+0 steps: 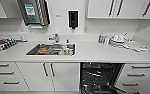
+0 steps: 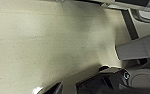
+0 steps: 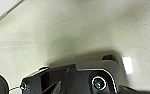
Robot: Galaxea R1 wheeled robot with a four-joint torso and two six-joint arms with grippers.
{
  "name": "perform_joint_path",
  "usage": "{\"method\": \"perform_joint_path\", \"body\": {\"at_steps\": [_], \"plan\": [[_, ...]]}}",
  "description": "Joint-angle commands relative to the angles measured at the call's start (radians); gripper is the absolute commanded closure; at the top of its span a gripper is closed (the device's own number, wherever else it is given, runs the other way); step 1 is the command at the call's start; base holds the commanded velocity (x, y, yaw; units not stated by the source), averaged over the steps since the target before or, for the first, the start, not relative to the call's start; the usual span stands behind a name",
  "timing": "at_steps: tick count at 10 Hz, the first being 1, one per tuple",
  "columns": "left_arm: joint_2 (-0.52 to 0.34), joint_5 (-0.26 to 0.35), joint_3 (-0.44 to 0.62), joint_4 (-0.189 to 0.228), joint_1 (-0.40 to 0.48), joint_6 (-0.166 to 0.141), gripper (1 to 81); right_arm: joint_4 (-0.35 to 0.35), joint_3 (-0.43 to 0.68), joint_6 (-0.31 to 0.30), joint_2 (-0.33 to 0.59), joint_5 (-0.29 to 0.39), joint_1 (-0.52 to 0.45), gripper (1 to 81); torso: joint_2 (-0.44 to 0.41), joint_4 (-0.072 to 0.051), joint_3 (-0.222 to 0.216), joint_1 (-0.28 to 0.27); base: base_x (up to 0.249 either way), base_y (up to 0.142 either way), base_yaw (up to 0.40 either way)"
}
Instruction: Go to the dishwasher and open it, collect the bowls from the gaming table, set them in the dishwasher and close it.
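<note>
A: Which step is in hand, by your reading?

B: The dishwasher [image 1: 99, 78] already stands open, so I judge the opening done and the bowl collection pending. No lime bowls and no gaming table are in sight here.

A: Where does the dishwasher sit?

B: In the head view, at about five o'clock, under the white counter [image 1: 96, 53], between the cabinet doors [image 1: 54, 75] at its left and a stack of drawers [image 1: 138, 75] at its right. The sink [image 1: 52, 49] lies at about ten o'clock from it.

A: How does it look?

B: A dark cavity with wire racks glinting inside. The door appears dropped forward, running out of the bottom edge, so I cannot tell how far it hangs.

A: And the grippers?

B: Both wrist views look down on pale floor [image 2: 41, 45] past dark robot parts. I cannot tell whether either gripper's fingers are spread or pressed together.

A: What does the next move call for?

B: Probably backing off without clipping that lowered door, then turning away towards the gaming table.
</note>
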State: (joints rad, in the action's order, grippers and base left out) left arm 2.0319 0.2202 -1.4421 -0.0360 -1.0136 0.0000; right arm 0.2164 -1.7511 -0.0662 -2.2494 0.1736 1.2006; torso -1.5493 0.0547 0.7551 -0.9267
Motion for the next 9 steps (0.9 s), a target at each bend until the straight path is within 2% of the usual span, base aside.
{"method": "perform_joint_path", "body": {"at_steps": [1,3,5,6,7,9], "plan": [[0.149,-0.119,-0.165,0.036,-0.154,0.006,1.0,0.006,0.016,0.137,-0.012,-0.118,0.056,1.0,0.0,0.0,0.0,0.0,0.0,0.0,0.0],[0.244,-0.166,-0.265,0.027,-0.254,0.005,1.0,0.006,-0.029,0.154,-0.064,-0.129,0.101,1.0,0.0,0.0,0.0,0.0,0.0,0.0,0.0],[0.327,-0.17,-0.351,0.022,-0.325,-0.002,1.0,0.015,-0.057,0.147,-0.103,-0.129,0.129,1.0,0.0,0.0,0.0,0.0,0.0,0.0,0.0],[0.372,-0.204,-0.413,0.022,-0.352,-0.006,1.0,0.015,-0.066,0.147,-0.123,-0.129,0.138,1.0,0.0,0.0,0.0,0.0,0.0,0.0,0.0],[0.396,-0.237,-0.447,0.022,-0.374,-0.008,1.0,0.003,-0.068,0.151,-0.141,-0.129,0.144,1.0,0.0,0.0,0.0,0.0,0.0,0.0,0.0],[0.424,-0.249,-0.494,0.01,-0.395,-0.009,1.0,-0.012,-0.115,0.152,-0.186,-0.128,0.159,1.0,0.0,0.0,0.0,0.0,0.0,0.0,0.0]]}}
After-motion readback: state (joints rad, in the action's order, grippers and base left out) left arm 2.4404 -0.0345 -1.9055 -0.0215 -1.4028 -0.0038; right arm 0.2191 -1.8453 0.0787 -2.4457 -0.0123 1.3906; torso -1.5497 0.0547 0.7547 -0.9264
